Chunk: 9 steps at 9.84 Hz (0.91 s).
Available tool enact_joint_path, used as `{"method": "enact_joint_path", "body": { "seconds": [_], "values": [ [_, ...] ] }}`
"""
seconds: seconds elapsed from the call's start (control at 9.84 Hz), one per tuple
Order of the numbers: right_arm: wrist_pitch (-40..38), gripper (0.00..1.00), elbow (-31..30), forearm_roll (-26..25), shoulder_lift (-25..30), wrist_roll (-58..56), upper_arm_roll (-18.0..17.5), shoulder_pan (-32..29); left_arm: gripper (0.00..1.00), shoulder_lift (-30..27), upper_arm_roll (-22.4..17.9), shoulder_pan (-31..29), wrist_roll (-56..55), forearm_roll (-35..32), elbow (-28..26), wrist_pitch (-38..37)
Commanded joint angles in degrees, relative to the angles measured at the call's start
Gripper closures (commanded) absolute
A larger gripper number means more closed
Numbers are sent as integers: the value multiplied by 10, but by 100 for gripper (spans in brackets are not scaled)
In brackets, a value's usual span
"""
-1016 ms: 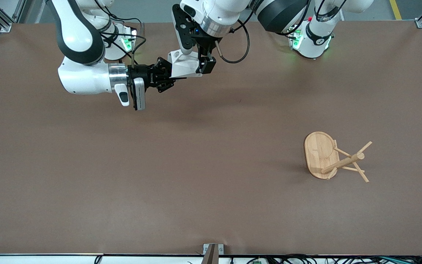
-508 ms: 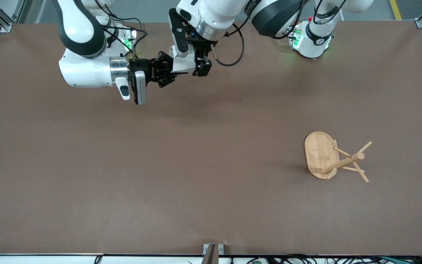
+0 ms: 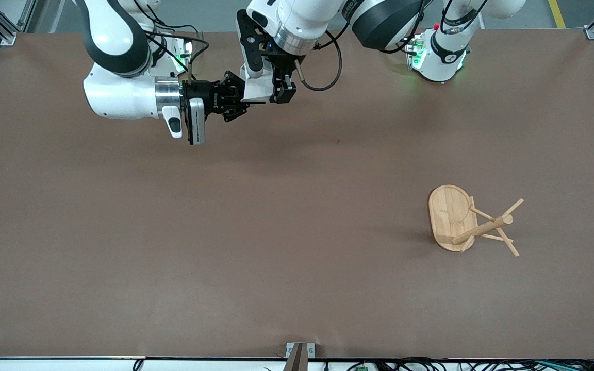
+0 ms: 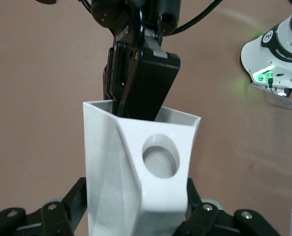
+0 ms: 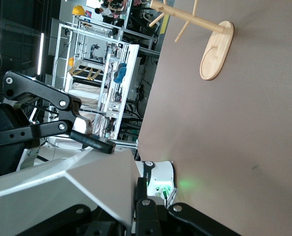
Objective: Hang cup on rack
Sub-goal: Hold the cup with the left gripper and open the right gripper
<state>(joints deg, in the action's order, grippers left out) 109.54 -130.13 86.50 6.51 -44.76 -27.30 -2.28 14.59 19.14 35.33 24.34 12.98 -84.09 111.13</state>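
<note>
While both arms are up over the robots' end of the table, this looks like a mid-air handover of the cup (image 3: 257, 90) btw the two grippers. Left gripper (image 3: 278, 88) comes down from above and its fingers sit on either side of the cup body, closing on it afaict (left wrist view shows the cup (image 4: 136, 167) between its fingers (image 4: 72, 201), tab handle w/ the round hole facing the cam). Right gripper (image 3: 235, 101) reaches in sideways and has one finger poking inside the cup's open mouth, the other outside the wall, so it's pinching the rim imo. Only the right one seems closed on it rn.

The rack (image 3: 469, 221) stands on the table well apart from all this, toward the left arm's end and nearer the front cam, nothing on its pegs yet.

Next move, my guess: one gripper has to let go so the other can carry. Then it's swing over to the rack and line the handle hole up w/ an angled peg. Tricky bit = thin peg, small hole, so the cup's tilt needs to match the peg.
</note>
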Motion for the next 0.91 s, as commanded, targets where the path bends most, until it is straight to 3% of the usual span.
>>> {"method": "enact_joint_path", "body": {
  "seconds": [0.0, 0.1, 0.2, 0.3, 0.41, 0.81],
  "values": [
    [-21, 100, -6, 40, 48, 36, -14, -3, 90, 18, -2, 5, -8, -16, -24, 12],
    [-21, 100, -5, 40, 48, 36, -14, -3, 99, 18, -2, 4, -8, -16, -23, 11],
    [-22, 97, -5, 40, 47, 37, -14, -3, 100, 17, -2, 4, -8, -16, -22, 11],
    [-25, 37, -5, 40, 46, 36, -14, -4, 100, 16, -2, 2, -8, -16, -21, 10],
    [-21, 0, -4, 40, 46, 36, -14, -3, 100, 15, -2, -1, -8, -16, -21, 10],
    [-25, 0, 1, 30, 50, 37, 7, -16, 100, 11, -3, -4, -6, -16, -21, 9]
  ]
}}
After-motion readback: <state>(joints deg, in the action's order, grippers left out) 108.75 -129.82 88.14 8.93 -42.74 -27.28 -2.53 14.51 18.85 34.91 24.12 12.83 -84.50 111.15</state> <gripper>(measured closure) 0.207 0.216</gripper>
